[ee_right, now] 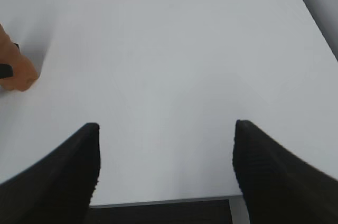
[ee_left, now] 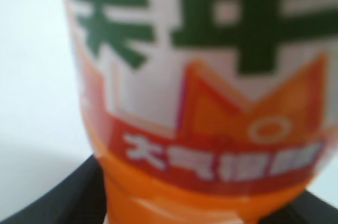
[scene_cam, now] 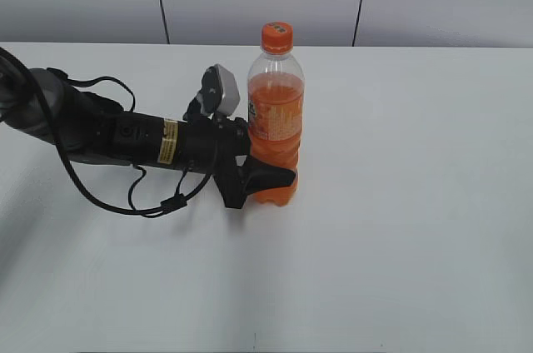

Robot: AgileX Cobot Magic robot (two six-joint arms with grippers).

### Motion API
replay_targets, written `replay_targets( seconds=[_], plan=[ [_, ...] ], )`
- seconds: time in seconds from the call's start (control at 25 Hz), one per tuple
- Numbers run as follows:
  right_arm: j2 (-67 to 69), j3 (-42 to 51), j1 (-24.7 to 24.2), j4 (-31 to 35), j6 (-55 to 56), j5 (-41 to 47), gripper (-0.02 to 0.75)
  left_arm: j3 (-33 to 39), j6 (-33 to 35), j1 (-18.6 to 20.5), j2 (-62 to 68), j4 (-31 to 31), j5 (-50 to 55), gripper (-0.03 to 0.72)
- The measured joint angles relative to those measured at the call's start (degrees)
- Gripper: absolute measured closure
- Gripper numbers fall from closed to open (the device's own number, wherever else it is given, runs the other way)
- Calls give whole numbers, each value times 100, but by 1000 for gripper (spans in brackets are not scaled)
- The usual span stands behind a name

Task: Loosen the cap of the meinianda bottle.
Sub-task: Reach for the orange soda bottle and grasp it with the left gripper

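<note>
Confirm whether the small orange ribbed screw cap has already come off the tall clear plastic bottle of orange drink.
No: in the exterior view the small orange ribbed screw cap sits on top of the tall clear plastic bottle of orange drink.

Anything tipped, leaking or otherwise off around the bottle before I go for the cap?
Nothing stands out. The meinianda bottle stands upright on the table, cap on, no liquid spilled around its base. The left gripper brackets its lower body; the right gripper hangs open over bare table, away from the bottle.

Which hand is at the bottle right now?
The left hand, its fingers around the bottle's lower body. The right hand hangs open over bare table.
</note>
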Motion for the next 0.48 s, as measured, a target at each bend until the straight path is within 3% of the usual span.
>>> replay_targets(
  seconds=[0.48],
  plan=[
    [0,0,0,0,0,0,150,0,14,0,0,-39,-24,277]
  ],
)
